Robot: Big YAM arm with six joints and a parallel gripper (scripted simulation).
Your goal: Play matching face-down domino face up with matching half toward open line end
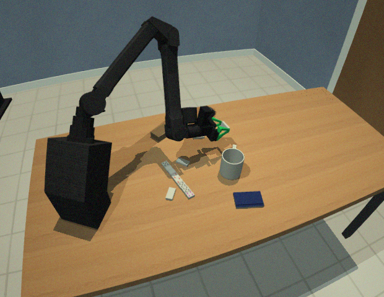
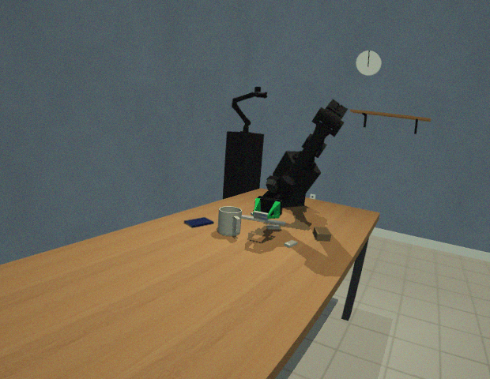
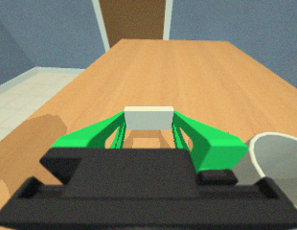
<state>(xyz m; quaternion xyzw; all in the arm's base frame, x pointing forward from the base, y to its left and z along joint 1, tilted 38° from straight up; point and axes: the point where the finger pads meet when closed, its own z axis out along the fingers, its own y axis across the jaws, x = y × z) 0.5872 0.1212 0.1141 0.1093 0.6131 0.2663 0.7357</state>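
My gripper [image 1: 224, 125] [image 2: 261, 214] is shut on a domino [image 3: 148, 119], held across the green fingertips above the table, behind the mug in the top view. The gripper points nearly level. No pips show on the held domino. The line of dominoes [image 1: 183, 184] [image 2: 248, 217] lies flat and face up; its far-left part is in shadow. One face-down domino [image 1: 170, 193] lies beside the line on the near side. Another domino [image 1: 183, 161] [image 2: 273, 227] lies close on the other side, in shadow. A third domino [image 1: 199, 137] [image 2: 290, 243] lies farther back, partly hidden by the gripper in the top view.
A grey mug [image 1: 230, 169] [image 2: 227, 222] [image 3: 283, 165] stands right of the line, its handle toward the back. A dark blue book [image 1: 248, 198] [image 2: 198, 222] lies in front of it. A brown block [image 1: 157, 133] [image 2: 322, 234] lies at the back, partly behind the arm.
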